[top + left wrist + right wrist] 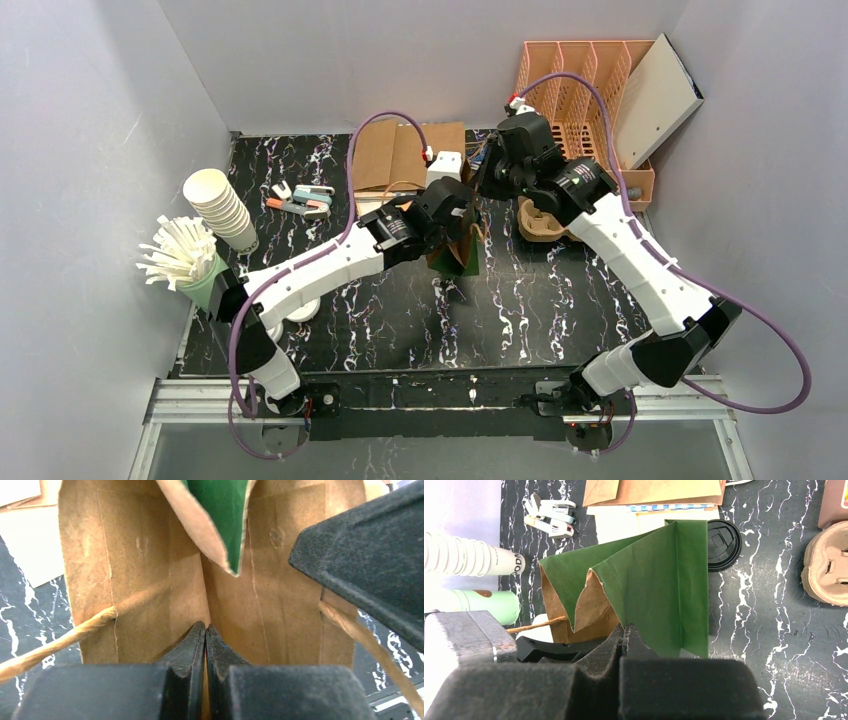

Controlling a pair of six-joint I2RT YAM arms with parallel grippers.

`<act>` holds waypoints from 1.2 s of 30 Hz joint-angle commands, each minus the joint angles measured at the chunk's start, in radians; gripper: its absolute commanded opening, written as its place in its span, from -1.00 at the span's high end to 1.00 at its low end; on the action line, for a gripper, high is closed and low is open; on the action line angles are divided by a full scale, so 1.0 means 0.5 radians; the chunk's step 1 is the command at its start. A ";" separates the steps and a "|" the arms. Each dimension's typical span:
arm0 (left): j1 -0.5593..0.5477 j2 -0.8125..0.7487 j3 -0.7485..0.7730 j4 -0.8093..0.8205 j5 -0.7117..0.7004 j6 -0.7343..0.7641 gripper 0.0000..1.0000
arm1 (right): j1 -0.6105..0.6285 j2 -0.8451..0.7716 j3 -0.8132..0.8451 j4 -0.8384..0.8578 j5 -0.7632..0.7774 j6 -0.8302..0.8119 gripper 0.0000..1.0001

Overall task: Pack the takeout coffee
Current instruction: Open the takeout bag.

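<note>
The paper bag (458, 255) stands near the middle of the black, white-veined table (400, 330). It is matte green outside and raw brown kraft inside, with sharp pleated folds and a torn-looking flap at its mouth. A twisted paper-cord handle (55, 642) comes off its inner wall.

The left claw (205, 630) is closed, its two black, wedge-shaped fingers pressed tip to tip on the brown wall. The central crease of the bag runs straight up from them toward 12 o'clock. The right claw (626, 630) is also clamped tight, pinching the bag's edge where the green panel meets the brown flap. From there the green panel rises toward 12 and 1 o'clock. In the overhead view both claws meet at the bag's top, the left coming from 9 o'clock and the right from 4 o'clock.

Around the bag:
- At 9 o'clock stands a ribbed stack of white paper cups (222, 208).
- Beyond that stack, a pale green cup holds a bristling bunch of white sticks (180, 252).
- At 2 o'clock sits a moulded pulp cup carrier (545, 220), rough and tan.
- Just behind the bag in the right wrist view is a round black plastic lid (723, 544).
- At 12 o'clock lie flat kraft sheets (400, 155).
</note>
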 commanded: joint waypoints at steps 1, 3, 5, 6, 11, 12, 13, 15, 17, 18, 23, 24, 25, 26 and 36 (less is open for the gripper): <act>0.000 -0.043 0.006 -0.003 -0.074 0.186 1.00 | -0.003 -0.094 0.011 0.091 -0.027 0.041 0.97; 0.001 -0.077 -0.089 0.081 -0.053 0.211 1.00 | -0.002 -0.110 -0.004 0.119 -0.039 0.054 0.97; 0.001 -0.144 -0.240 0.204 -0.042 0.235 1.00 | 0.000 -0.126 -0.019 0.151 -0.053 0.071 0.97; 0.001 -0.184 -0.311 0.267 -0.037 0.255 1.00 | -0.003 -0.131 -0.022 0.163 -0.059 0.078 0.97; -0.002 -0.349 -0.551 0.456 -0.072 0.395 1.00 | -0.003 -0.118 0.015 0.145 -0.010 0.101 0.97; -0.002 -0.366 -0.572 0.471 -0.043 0.432 1.00 | -0.002 -0.116 0.016 0.147 0.010 0.103 0.97; -0.004 -0.377 -0.593 0.487 -0.009 0.467 1.00 | -0.003 -0.115 0.018 0.148 0.027 0.104 0.97; -0.005 -0.393 -0.625 0.496 0.045 0.521 1.00 | -0.001 -0.109 0.031 0.149 0.054 0.103 0.97; -0.008 -0.409 -0.657 0.485 0.018 0.574 1.00 | -0.002 -0.095 0.071 0.123 0.078 0.100 0.97; -0.008 -0.413 -0.674 0.470 0.000 0.596 1.00 | -0.002 -0.087 0.092 0.112 0.078 0.097 0.97; -0.007 -0.392 -0.677 0.404 0.026 0.779 0.99 | -0.003 -0.086 0.166 0.089 0.073 0.095 0.97; -0.006 -0.386 -0.676 0.399 0.035 0.808 0.99 | -0.003 -0.089 0.178 0.089 0.070 0.092 0.97; -0.006 -0.382 -0.680 0.391 0.043 0.844 1.00 | -0.003 -0.091 0.188 0.089 0.068 0.092 0.97; -0.006 -0.377 -0.679 0.387 0.048 0.880 1.00 | -0.002 -0.093 0.201 0.089 0.063 0.094 0.97; 0.075 -0.039 -0.247 -0.139 0.056 0.677 1.00 | -0.003 -0.119 0.209 0.122 -0.128 0.153 0.97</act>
